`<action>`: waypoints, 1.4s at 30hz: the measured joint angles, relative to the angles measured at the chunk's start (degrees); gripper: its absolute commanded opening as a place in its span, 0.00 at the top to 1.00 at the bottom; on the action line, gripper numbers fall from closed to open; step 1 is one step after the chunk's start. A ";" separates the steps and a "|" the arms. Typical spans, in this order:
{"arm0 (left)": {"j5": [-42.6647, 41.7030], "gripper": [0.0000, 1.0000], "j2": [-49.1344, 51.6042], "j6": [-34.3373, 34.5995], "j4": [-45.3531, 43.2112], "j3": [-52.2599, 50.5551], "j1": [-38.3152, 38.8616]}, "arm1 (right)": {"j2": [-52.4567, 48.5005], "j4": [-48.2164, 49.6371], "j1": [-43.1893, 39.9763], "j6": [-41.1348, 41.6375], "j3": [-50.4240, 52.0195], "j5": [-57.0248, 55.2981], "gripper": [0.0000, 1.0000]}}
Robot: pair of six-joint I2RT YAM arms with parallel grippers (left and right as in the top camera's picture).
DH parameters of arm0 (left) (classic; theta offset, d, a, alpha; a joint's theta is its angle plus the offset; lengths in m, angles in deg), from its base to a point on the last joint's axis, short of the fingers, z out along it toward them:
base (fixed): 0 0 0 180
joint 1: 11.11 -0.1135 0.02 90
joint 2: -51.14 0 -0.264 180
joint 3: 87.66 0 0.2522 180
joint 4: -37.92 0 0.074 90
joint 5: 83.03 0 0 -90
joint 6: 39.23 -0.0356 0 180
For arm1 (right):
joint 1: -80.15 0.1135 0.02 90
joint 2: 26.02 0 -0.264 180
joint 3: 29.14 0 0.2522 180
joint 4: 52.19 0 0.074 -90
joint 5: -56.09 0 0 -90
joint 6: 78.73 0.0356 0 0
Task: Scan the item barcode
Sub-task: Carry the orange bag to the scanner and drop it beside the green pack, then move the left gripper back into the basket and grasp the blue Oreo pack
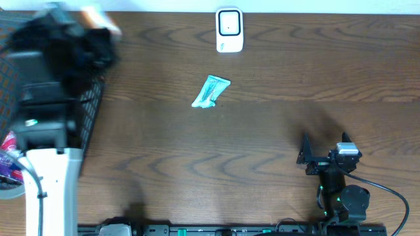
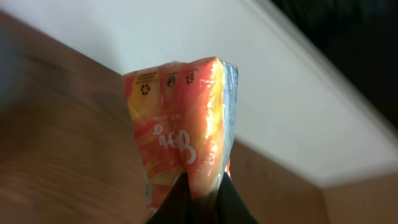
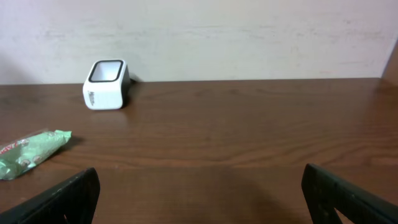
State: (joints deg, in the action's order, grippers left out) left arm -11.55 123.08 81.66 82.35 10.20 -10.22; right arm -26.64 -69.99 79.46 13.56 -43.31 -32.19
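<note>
My left gripper (image 2: 202, 190) is shut on the lower end of an orange and pink packet (image 2: 183, 124), holding it up in the air with its printed side facing the wrist camera. From overhead the left arm is a blur at the far left, with the packet (image 1: 100, 17) sticking out near the table's back edge. No barcode shows on the visible side. The white scanner (image 1: 229, 29) stands at the back centre, also in the right wrist view as the scanner (image 3: 106, 84). My right gripper (image 1: 323, 155) rests open at the front right, nothing between its fingers (image 3: 68, 199).
A teal packet (image 1: 210, 90) lies on the wood in front of the scanner, the same teal packet (image 3: 31, 152) showing at the left of the right wrist view. A grey mesh basket (image 1: 92, 108) stands at the left edge, with more packets (image 1: 8, 160) by it.
</note>
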 measured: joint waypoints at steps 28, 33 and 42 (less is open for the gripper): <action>12.94 0.25 40.65 -15.65 0.24 -0.09 30.29 | 0.00 0.00 -0.02 0.00 0.00 0.00 0.01; 12.90 0.24 38.97 -15.93 0.20 -0.09 29.46 | 0.00 0.00 -0.02 0.00 0.00 0.00 0.01; 12.92 0.23 19.96 -15.91 2.10 -0.04 19.28 | 0.00 0.00 0.00 0.00 0.00 0.00 0.01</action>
State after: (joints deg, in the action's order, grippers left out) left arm 1.36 143.04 65.75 84.45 10.15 9.06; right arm -26.64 -69.99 79.46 13.56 -43.31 -32.19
